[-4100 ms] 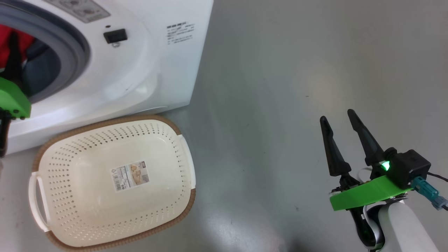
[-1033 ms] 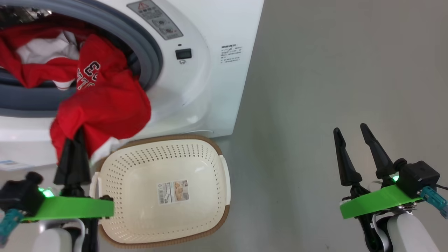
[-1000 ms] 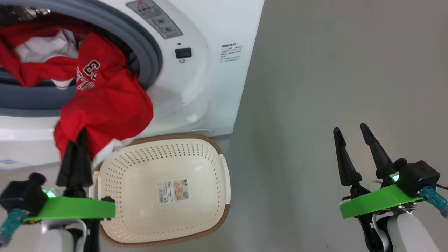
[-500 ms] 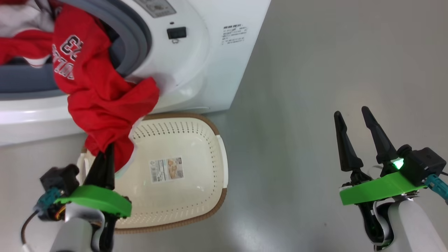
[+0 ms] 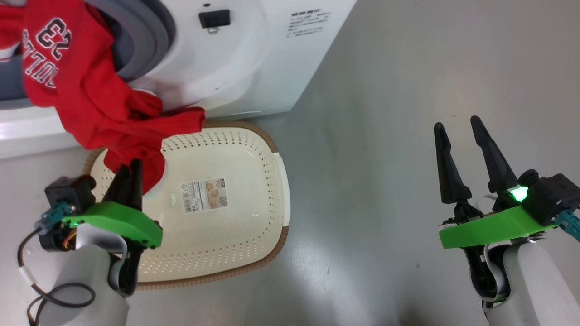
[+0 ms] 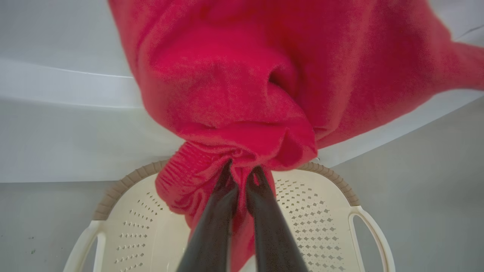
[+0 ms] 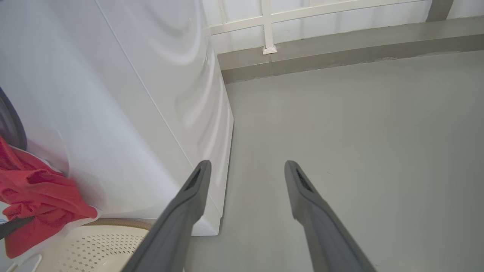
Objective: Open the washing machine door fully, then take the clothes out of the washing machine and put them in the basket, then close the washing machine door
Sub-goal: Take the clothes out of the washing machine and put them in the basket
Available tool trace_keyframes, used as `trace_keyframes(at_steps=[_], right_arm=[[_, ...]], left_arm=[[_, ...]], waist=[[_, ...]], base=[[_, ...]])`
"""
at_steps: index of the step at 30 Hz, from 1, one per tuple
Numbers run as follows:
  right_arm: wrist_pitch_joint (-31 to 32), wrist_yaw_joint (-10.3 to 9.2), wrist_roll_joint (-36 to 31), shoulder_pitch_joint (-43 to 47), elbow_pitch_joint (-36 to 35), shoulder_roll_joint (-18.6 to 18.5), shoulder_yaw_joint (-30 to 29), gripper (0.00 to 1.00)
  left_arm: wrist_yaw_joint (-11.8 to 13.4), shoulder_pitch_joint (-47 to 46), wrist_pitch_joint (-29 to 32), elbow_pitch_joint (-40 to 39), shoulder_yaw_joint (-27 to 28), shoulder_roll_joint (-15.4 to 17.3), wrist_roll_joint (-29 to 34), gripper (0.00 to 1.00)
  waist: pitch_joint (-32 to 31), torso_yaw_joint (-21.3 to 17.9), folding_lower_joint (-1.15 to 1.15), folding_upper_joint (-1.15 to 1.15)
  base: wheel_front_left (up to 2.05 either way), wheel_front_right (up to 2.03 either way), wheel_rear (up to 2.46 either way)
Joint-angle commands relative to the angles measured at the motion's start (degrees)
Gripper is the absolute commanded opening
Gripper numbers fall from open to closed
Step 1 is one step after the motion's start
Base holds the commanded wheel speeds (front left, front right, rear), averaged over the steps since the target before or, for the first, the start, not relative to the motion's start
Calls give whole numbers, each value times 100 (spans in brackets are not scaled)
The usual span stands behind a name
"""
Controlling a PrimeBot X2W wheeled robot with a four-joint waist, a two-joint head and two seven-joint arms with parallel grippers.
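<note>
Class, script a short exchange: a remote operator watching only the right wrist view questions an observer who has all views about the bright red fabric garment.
Operator: Is the left gripper holding the bright red fabric garment?
Observer: Yes. The left wrist view shows its fingers pinched shut on a bunched fold.
Operator: Is the garment fully out of the white washing machine?
Observer: No. In the head view its upper part lies across the grey rubber ring at the opening.

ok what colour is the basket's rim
Brown, with a woven look; the basket rim shows best in the head view.
</note>
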Motion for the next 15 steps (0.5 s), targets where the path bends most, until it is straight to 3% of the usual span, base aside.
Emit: trace_keyframes(at_steps=[1, 2, 3, 4, 5, 15], right_arm=[[-36, 2, 17, -38, -136, -8, 146, 100], [-36, 2, 18, -46, -135, -8, 147, 100], [-36, 2, 18, -52, -135, -8, 144, 100], [-36, 2, 18, -55, -133, -8, 141, 100], [-36, 2, 17, -58, -130, -8, 137, 100], [-36, 2, -2, -40, -98, -8, 108, 100]], left_arm=[[9, -49, -28, -29, 94, 209, -42, 35], [9, -85, -28, -9, 76, 221, -64, 42], [9, -111, -28, -2, 61, 230, -82, 59], [9, -131, -28, -7, 52, 237, -100, 91], [9, -144, -28, -16, 48, 243, -113, 100], [9, -42, -28, -171, 58, 201, -175, 100]], waist=[[56, -35, 0, 0], [64, -39, 0, 0], [69, -40, 0, 0], [70, -39, 0, 0], [69, -38, 0, 0], [-55, 11, 0, 0]], base=[[0, 0, 0], [0, 0, 0], [0, 0, 0], [0, 0, 0], [0, 0, 0], [0, 0, 0]])
